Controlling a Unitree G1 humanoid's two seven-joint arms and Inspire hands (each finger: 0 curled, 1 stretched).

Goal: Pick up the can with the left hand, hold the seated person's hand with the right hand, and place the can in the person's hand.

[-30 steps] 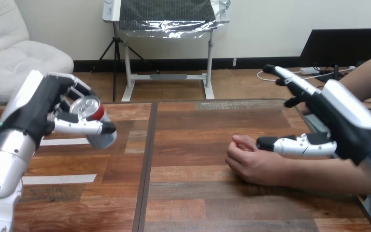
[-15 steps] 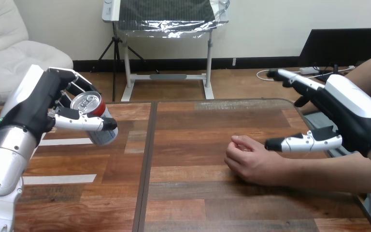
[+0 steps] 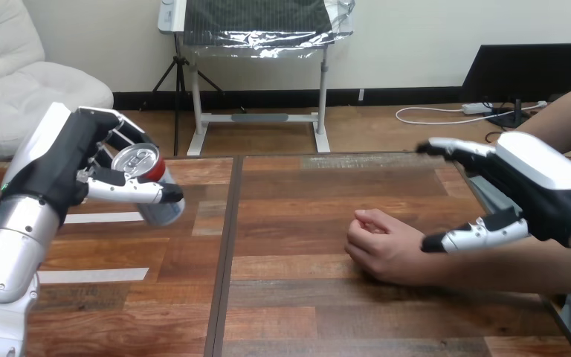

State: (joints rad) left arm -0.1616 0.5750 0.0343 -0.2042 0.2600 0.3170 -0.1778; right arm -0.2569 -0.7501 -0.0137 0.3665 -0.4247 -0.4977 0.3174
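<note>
My left hand (image 3: 59, 167) is up above the left part of the table, with fingers and thumb curled round a can (image 3: 147, 186) that has a silver top and a red band. The can is off the table and tilted toward me. The person's hand (image 3: 386, 249) rests on the table right of centre, loosely closed, with the forearm running off to the right. My right hand (image 3: 539, 190) hovers open above that forearm. Its fingers reach out to the left and its thumb (image 3: 472, 235) sits just over the wrist, curled round nothing.
The wooden table (image 3: 290, 297) has a dark seam down its middle and two pale strips (image 3: 93, 275) on its left half. Its right edge (image 3: 483, 193) runs close beneath my right hand.
My right hand has drawn back to the right and sunk lower over the person's forearm. The left hand has kept the can, with barely any shift. The person's hand has stayed still.
</note>
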